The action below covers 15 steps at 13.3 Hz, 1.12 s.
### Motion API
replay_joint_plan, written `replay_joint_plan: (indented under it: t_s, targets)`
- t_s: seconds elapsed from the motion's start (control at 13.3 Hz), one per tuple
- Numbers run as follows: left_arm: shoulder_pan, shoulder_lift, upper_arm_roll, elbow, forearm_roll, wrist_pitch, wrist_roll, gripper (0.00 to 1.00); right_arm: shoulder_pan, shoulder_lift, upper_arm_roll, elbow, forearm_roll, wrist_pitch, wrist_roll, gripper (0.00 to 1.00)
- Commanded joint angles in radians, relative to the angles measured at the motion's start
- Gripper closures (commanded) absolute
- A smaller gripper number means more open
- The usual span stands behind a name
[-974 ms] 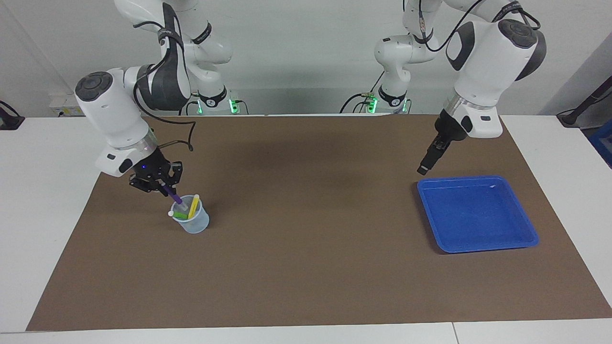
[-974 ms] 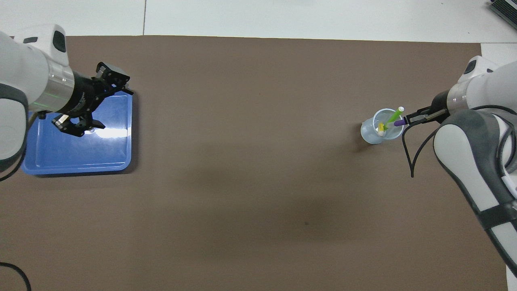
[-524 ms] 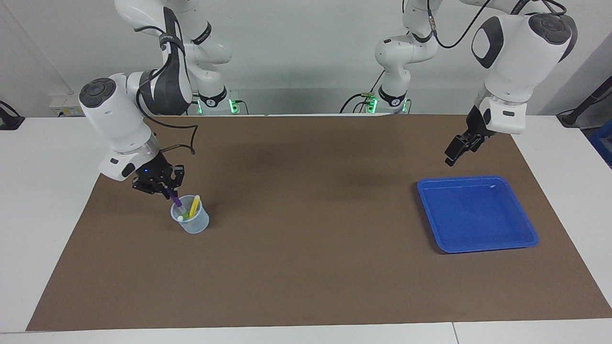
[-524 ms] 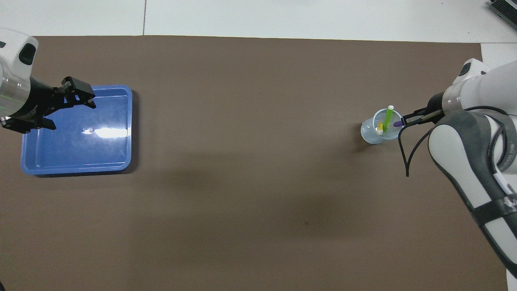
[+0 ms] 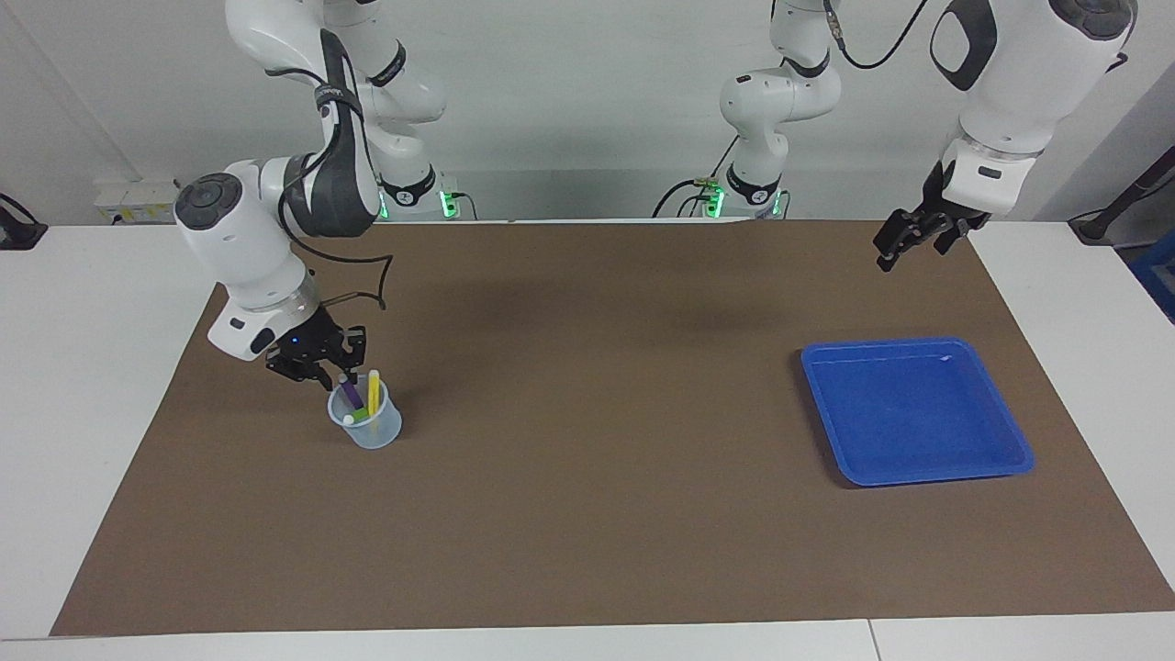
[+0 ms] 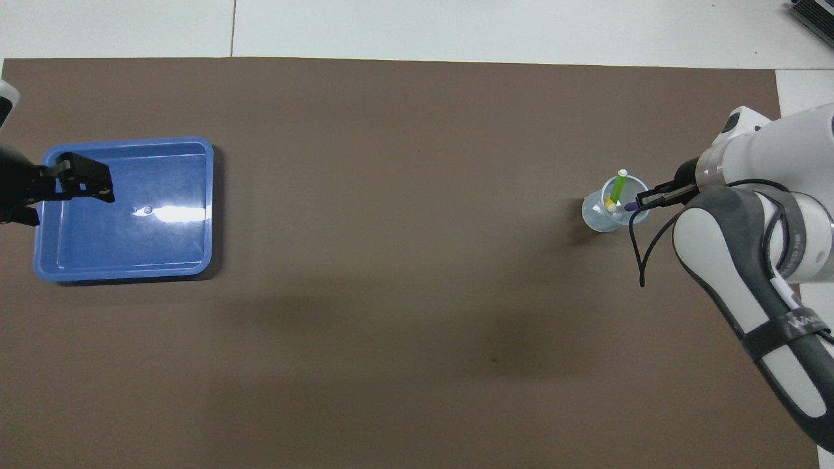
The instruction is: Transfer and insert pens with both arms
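— Where are the pens?

— All three stand in the small clear plastic cup (image 5: 366,423) on the brown mat (image 5: 587,514), toward the right arm's end of the table. The yellow pen (image 5: 374,390) stands nearly upright, the bright green pen (image 6: 616,187) leans with its whitish cap poking above the rim, and the purple pen (image 5: 349,393) tilts toward the right arm.

— Is the right gripper holding the purple one?

— The right arm's black two-finger gripper (image 5: 323,371) hangs just over the cup, right at the purple pen's upper end. Its fingers look slightly parted, but I cannot tell whether they grip the pen or have let go of it.

— And the other arm?

— The left arm's black two-finger gripper (image 5: 907,240) is raised high over the blue tray, at its own end of the table. Its fingers stand spread apart with nothing between them. The shallow blue plastic tray (image 5: 918,409) lies on the mat beneath that gripper, and I see no pens in it.
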Motion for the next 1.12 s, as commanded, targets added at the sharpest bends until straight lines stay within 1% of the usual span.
replay_joint_plan:
  t_s: [0.0, 0.22, 0.37, 0.52, 0.6, 0.82, 1.05]
  targets:
    - [-0.061, -0.049, 0.049, -0.074, 0.015, -0.01, 0.012, 0.0, -0.002, -0.014, 0.005, 0.031, -0.016, -0.035, 0.037, 0.0]
    - [-0.128, -0.046, 0.11, -0.073, -0.007, 0.039, 0.027, 0.0, -0.002, -0.042, 0.006, 0.117, -0.016, -0.188, 0.052, 0.0]
    - [-0.147, -0.049, 0.112, -0.073, -0.018, 0.021, 0.105, 0.0, -0.004, -0.092, 0.006, 0.127, -0.014, -0.247, 0.07, 0.0]
    - [-0.15, -0.041, 0.111, -0.051, -0.033, -0.007, 0.121, 0.0, -0.011, -0.155, 0.006, 0.127, -0.011, -0.34, 0.081, 0.0]
    - [-0.162, -0.04, 0.114, -0.041, -0.038, -0.009, 0.121, 0.0, -0.011, -0.189, 0.006, 0.127, -0.011, -0.372, 0.081, 0.0]
    - [-0.164, -0.041, 0.115, -0.042, -0.038, -0.009, 0.122, 0.0, -0.014, -0.248, 0.002, 0.131, -0.004, -0.432, 0.077, 0.0]
    - [-0.169, -0.043, 0.115, -0.03, -0.038, -0.007, 0.122, 0.0, -0.01, -0.271, 0.003, 0.179, -0.019, -0.495, 0.081, 0.0]
